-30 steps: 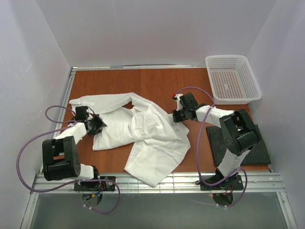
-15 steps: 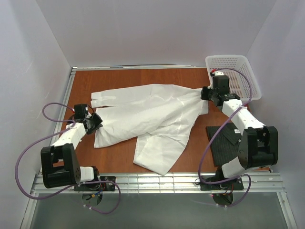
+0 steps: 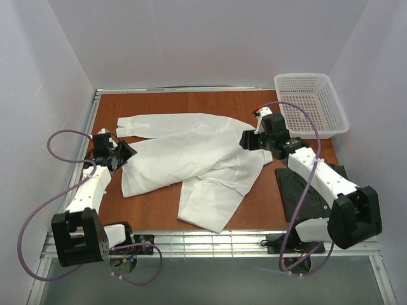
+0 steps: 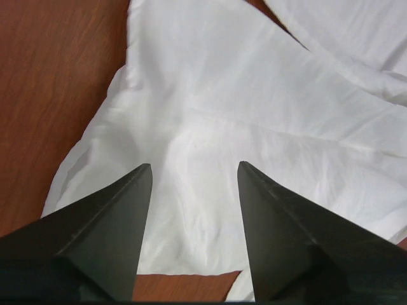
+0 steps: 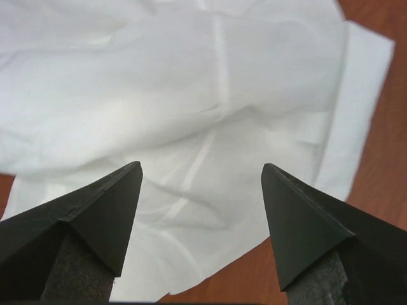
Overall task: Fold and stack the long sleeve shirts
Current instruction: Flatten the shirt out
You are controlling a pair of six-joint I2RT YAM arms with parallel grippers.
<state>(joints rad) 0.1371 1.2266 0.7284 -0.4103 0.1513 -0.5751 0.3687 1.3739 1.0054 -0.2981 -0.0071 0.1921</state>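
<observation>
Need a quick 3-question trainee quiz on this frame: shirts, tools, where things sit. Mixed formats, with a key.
1. True or false: the left tool is clamped on the white shirt.
2. Where does the dark shirt lie? A) in the basket B) on the table, right side, near the right arm's base C) on top of the white shirt
3. Fill in: the right tool hovers open over the ___ shirt.
Key: 1 false, its jaws stand open; 2 B; 3 white.
</observation>
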